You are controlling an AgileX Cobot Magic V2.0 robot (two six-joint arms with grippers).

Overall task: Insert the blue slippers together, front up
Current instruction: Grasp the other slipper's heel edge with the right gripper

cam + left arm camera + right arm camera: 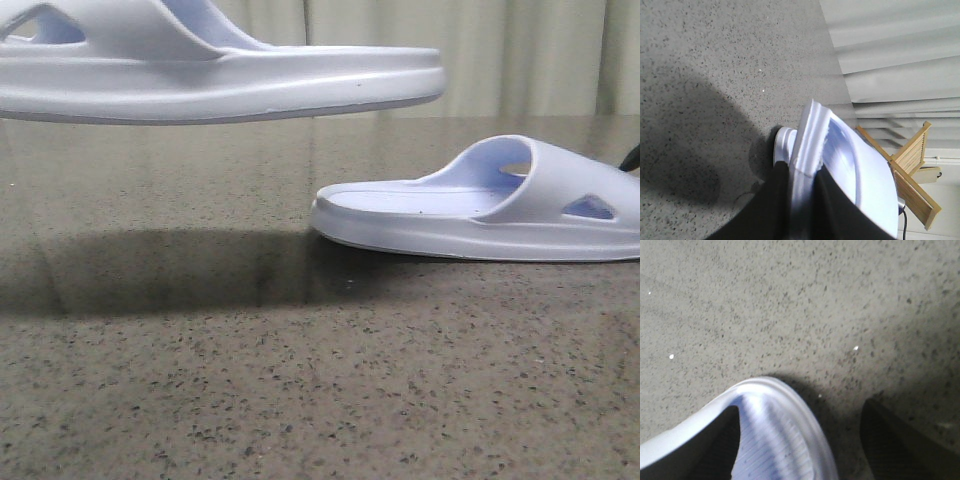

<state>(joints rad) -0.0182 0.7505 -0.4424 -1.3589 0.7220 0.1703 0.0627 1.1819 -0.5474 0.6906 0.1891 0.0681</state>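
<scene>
Blue slippers: one [200, 75] in air, pinched by left gripper [802, 200] | other [480, 205] on table [300, 380], right gripper [805, 450] spread around its edge | risk: thin pinch slips, slipper drops

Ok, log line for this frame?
left gripper: shut on lifted slipper | right gripper: open, straddling resting slipper | countertop: one slipper down

A: both slippers [470, 205] are super pale blue-white, insides a bit more lavender-blue, footbed finely ribbed.

B: and the table [300, 400] is grey-brown stone with dark speckles. Gripper fingers [771, 210] look black, curtain [480, 55] creamy beige.
</scene>
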